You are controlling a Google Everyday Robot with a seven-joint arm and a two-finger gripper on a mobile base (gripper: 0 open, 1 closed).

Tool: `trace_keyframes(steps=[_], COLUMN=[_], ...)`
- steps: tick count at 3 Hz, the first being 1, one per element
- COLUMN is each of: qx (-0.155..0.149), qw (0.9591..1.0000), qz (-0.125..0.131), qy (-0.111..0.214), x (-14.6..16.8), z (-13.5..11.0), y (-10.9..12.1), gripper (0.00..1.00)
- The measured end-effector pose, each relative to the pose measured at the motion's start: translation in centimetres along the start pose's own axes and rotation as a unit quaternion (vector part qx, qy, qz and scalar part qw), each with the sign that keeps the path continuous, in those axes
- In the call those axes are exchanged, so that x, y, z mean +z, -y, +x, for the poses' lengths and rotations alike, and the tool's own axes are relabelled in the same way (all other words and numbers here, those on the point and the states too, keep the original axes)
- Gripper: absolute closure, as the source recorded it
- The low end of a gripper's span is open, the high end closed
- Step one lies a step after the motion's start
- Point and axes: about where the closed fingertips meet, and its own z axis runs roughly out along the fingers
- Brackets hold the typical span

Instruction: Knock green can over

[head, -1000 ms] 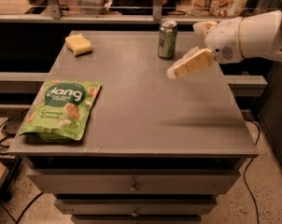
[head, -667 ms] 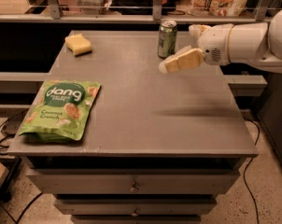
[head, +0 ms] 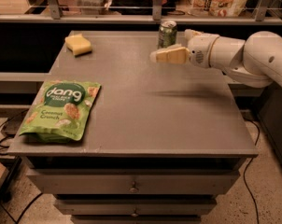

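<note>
The green can (head: 167, 33) stands upright near the far edge of the grey table (head: 145, 111), right of centre. It is slim, green, with a silver top rim. My gripper (head: 156, 56) reaches in from the right on the white arm (head: 243, 55). It hovers above the table just in front of the can, its cream fingers (head: 171, 55) pointing left and overlapping the can's lower part. I cannot tell whether it touches the can.
A green "dang" snack bag (head: 60, 110) lies flat at the front left. A yellow sponge (head: 78, 44) sits at the far left. A railing and shelf with goods run behind the table. Drawers are below the tabletop.
The gripper has come down and swung left and toward the far edge, from right of the can to just in front of it. The can still stands upright.
</note>
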Motion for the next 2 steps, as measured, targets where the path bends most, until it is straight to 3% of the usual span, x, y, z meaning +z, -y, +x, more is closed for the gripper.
trace_keyframes(steps=[2], qx=[0.004], qw=[0.9986], qz=[0.051], qy=[0.015], x=[2.7], z=[0.1], y=[4.3], gripper=[0.00])
